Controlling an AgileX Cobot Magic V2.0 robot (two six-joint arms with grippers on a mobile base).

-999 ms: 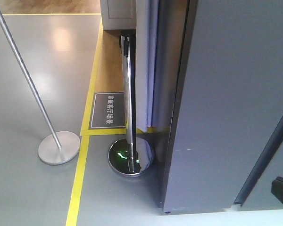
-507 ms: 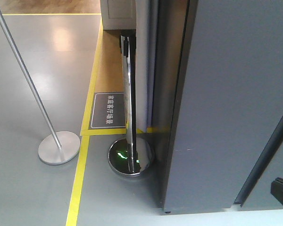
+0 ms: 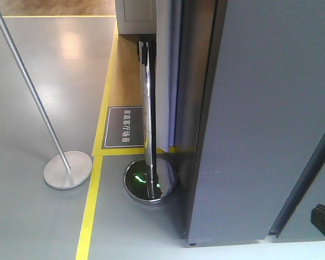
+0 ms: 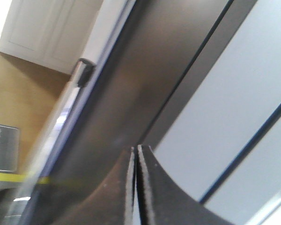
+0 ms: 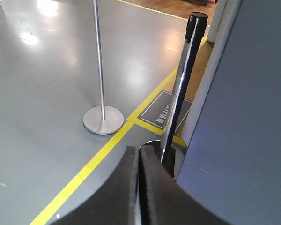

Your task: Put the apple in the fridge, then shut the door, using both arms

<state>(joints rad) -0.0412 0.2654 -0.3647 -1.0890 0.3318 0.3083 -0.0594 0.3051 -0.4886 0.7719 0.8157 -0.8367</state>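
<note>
The apple is out of view. The fridge (image 3: 271, 108) fills the right of the front view with its grey outer panel; it also shows at right in the right wrist view (image 5: 248, 117). Along its left side stands a narrow dark grey panel with a white-bluish edge, seemingly the door (image 3: 197, 81), seen edge-on; I cannot tell whether it is fully closed. My left gripper (image 4: 136, 148) is shut with nothing between its fingers, held clear of this dark panel (image 4: 145, 79). My right gripper (image 5: 139, 150) is shut and empty, held well above the floor.
A chrome barrier post (image 3: 147, 103) on a round mirrored base (image 3: 150, 183) stands right by the fridge's left edge. A second thin post leans from a flat disc base (image 3: 67, 169). Yellow floor lines (image 3: 92, 206), a grey floor sign (image 3: 124, 126) and a white cabinet (image 3: 135, 16) lie beyond.
The white strip left of the dark panel looked greyer half a second ago and is lighter again now. Nothing else has shifted.
</note>
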